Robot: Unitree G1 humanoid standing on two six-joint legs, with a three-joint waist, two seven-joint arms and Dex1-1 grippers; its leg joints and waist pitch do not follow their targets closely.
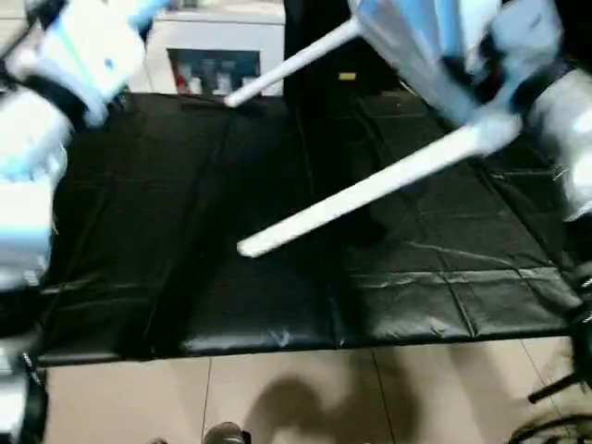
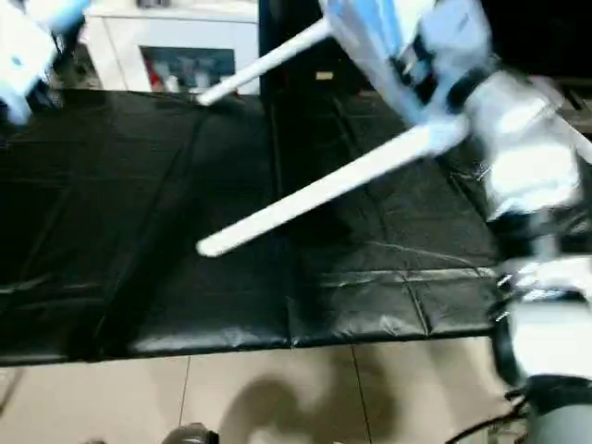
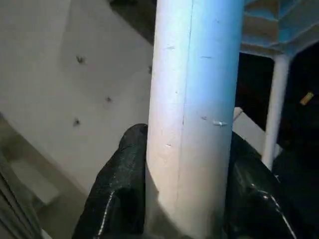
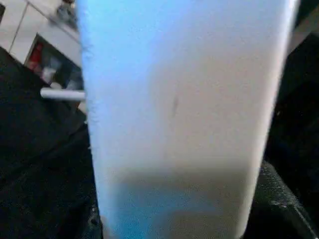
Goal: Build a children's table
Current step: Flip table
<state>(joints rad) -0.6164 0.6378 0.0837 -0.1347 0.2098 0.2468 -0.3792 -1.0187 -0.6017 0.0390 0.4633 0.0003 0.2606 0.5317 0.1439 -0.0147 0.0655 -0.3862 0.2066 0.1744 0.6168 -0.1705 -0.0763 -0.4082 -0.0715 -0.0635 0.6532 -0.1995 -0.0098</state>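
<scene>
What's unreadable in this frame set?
- White plastic table top: cut off by the head views' top edge.
- White tapered leg: both ends run past the left wrist view's edges.
- White glass-door cabinet: contents blurred.
- Right wrist view: a white surface hides its jaws.

The left arm (image 1: 37,129) rises along the left edge of the head view, wrist at upper left. Its black fingers (image 3: 114,194) clasp a white leg (image 3: 192,114). The right arm (image 2: 527,166) reaches from lower right toward upper right, its gripper (image 4: 174,219) clamped around the table top's edge (image 4: 179,114).
</scene>
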